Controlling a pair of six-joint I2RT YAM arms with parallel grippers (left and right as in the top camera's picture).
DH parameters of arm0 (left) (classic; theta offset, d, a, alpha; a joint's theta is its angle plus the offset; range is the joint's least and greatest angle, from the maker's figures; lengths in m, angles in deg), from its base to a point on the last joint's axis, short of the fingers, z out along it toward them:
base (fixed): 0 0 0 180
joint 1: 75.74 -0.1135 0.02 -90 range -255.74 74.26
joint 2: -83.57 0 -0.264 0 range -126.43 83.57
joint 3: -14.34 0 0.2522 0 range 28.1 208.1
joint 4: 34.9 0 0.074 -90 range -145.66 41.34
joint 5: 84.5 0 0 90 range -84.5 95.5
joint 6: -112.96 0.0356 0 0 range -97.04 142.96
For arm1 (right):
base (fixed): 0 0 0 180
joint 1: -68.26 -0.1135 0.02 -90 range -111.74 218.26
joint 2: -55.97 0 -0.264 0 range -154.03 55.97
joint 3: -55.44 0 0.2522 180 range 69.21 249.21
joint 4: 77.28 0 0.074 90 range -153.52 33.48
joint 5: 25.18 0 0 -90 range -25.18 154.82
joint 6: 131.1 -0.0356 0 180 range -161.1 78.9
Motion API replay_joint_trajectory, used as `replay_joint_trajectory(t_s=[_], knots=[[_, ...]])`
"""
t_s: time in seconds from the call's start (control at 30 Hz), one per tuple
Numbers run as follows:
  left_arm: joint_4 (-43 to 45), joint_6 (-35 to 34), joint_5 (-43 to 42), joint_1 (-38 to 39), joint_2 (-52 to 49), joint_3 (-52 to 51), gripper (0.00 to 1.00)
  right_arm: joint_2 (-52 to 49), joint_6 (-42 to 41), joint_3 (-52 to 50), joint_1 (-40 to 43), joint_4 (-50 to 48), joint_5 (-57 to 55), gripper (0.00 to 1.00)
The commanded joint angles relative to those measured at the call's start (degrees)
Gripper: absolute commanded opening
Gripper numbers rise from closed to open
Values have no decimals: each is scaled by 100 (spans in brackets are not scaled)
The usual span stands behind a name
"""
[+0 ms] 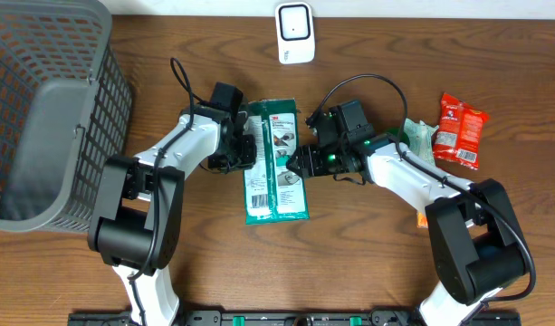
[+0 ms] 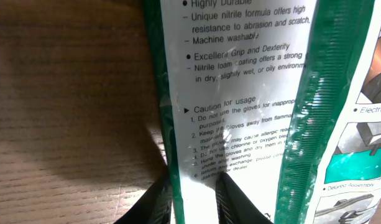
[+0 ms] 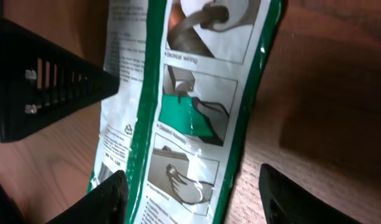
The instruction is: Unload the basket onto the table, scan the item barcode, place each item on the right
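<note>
While set mid-surface [image 1: 368, 263] between both arms, glove pack [image 1: 275, 181] is found just below scanner [image 1: 294, 33]. Pack's left edge is close to left claw [image 1: 248, 150], fingers [image 2: 230, 198] part open at printed margin. Right claw [image 1: 298, 165] is seen open, fingers [image 3: 109, 199] spread either side of pack's right half, nothing gripped. Basket [image 1: 42, 109] is placed far left, red packet [image 1: 460, 132] far right.

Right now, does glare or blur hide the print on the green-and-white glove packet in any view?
Left wrist: green-and-white plastic glove packet legible, with glare streaks across the caution text and a dark shadow on the wooden table. Right wrist: pictograms clear, black fingers soft at the bottom. Overhead: evenly lit, print too small to read.
</note>
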Motion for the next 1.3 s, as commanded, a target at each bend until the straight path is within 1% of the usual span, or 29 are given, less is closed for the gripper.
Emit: replay_joint_trajectory(t_s=[0.0,0.2,0.3,0.47,0.6,0.7,0.73,0.77,0.8,0.83,0.9,0.93,0.97,1.03,1.1,1.13,1.27], knots=[[24,-26,76,63,-374,-197,26,-116,-57,-35,-48,-136,-142,63],[46,-24,76,63,-374,-197,26,-415,-105,-35,-61,-365,-120,63],[55,-22,76,92,-374,-221,26,-702,-280,-35,-157,-481,-76,61],[116,-22,76,280,-374,-315,26,-1115,-339,-35,-354,-715,837,54],[332,-24,76,481,-374,-337,26,-1272,-337,-35,-365,-1010,1657,54],[411,-26,76,645,-374,-337,26,-1274,-337,-35,-361,-1300,1888,50],[411,-26,76,699,-374,-337,26,-1274,-337,-35,-358,-1394,1963,47],[411,-26,79,774,-374,-337,26,-1274,-337,-35,-348,-1434,1965,36],[411,-24,79,793,-374,-337,26,-1274,-337,-35,-345,-1434,1963,31],[409,-24,79,802,-374,-337,26,-1274,-332,-35,-337,-1434,1961,21],[389,-24,79,800,-374,-334,27,-1274,-306,-35,-310,-1440,1961,9],[387,-26,76,780,-367,-334,27,-1272,-306,-35,-293,-1464,1963,6],[367,-24,79,739,-332,-321,30,-1268,-289,-33,-260,-1478,1965,4],[254,-24,79,625,-245,-232,31,-1228,-251,-33,-166,-1475,1982,1],[138,-24,79,446,-59,-118,33,-1123,-22,-33,-50,-1473,2164,1],[116,-26,76,332,101,-92,35,-1029,181,-33,15,-1469,2317,1],[-28,-26,74,-74,837,-85,38,-662,796,-33,175,-1453,2734,1]])
